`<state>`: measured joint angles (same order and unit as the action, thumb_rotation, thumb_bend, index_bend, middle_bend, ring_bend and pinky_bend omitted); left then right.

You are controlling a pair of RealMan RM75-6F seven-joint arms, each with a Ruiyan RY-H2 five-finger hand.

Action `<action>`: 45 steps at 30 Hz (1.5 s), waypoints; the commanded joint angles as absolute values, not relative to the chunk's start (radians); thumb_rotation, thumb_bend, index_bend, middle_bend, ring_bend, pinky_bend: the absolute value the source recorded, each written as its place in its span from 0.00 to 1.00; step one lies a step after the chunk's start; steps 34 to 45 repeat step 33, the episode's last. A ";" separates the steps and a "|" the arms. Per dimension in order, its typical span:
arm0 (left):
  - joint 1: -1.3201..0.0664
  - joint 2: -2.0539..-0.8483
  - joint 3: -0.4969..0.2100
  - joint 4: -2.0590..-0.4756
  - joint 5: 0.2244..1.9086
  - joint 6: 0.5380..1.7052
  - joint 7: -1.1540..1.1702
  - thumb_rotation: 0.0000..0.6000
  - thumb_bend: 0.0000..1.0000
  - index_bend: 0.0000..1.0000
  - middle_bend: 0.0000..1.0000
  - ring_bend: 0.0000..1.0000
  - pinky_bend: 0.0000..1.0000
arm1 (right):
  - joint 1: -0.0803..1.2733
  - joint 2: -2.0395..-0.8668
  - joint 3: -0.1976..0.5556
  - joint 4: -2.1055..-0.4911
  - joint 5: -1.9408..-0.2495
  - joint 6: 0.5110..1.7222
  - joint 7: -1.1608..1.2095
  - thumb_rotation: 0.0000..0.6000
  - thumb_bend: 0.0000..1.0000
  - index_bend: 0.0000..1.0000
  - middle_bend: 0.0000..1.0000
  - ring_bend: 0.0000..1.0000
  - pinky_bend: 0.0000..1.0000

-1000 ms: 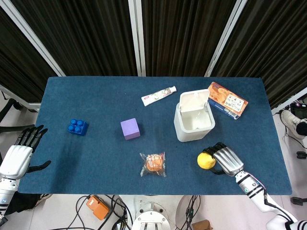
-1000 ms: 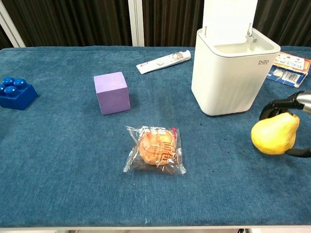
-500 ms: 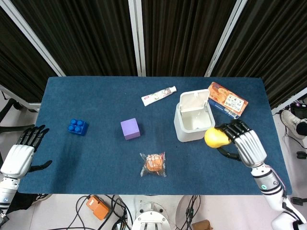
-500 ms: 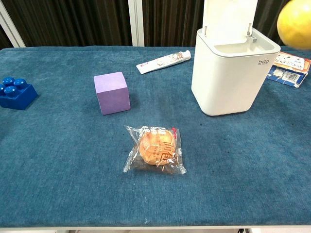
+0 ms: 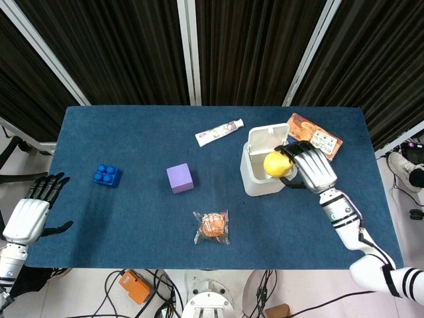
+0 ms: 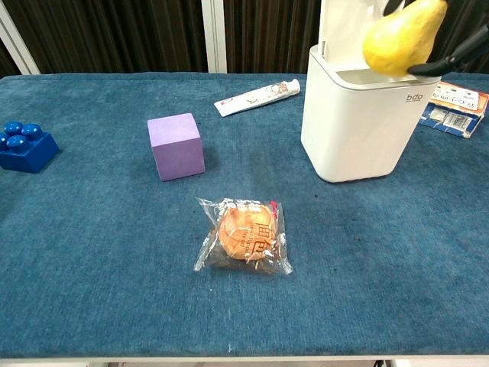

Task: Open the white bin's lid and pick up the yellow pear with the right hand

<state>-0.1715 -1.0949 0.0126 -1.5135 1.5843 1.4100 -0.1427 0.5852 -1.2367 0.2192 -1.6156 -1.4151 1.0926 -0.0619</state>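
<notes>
At the lower left edge of the head view, the left hand [image 5: 25, 215] rests off the table [image 5: 132, 218], fingers spread, holding nothing. Right of centre stands the white bin [image 5: 265, 173], lid [image 5: 268, 138] raised upright; its interior appears empty. The right hand [image 5: 311, 169] grips the yellow pear [image 5: 277, 163] with fingers curled around it, directly above the bin opening.
</notes>
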 commanded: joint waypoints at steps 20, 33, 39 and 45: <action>-0.146 -1.093 0.015 -1.513 1.607 1.474 -0.143 1.00 0.10 0.00 0.00 0.00 0.00 | 0.128 -1.158 -0.076 -1.671 -1.626 1.600 -0.276 1.00 0.25 0.00 0.00 0.00 0.00; -0.142 -1.099 0.017 -1.514 1.611 1.478 -0.128 1.00 0.10 0.00 0.00 0.00 0.00 | 0.048 -1.216 -0.075 -1.570 -1.652 1.660 -0.168 1.00 0.25 0.00 0.00 0.00 0.00; -0.142 -1.099 0.017 -1.514 1.611 1.478 -0.128 1.00 0.10 0.00 0.00 0.00 0.00 | 0.048 -1.216 -0.075 -1.570 -1.652 1.660 -0.168 1.00 0.25 0.00 0.00 0.00 0.00; -0.142 -1.099 0.017 -1.514 1.611 1.478 -0.128 1.00 0.10 0.00 0.00 0.00 0.00 | 0.048 -1.216 -0.075 -1.570 -1.652 1.660 -0.168 1.00 0.25 0.00 0.00 0.00 0.00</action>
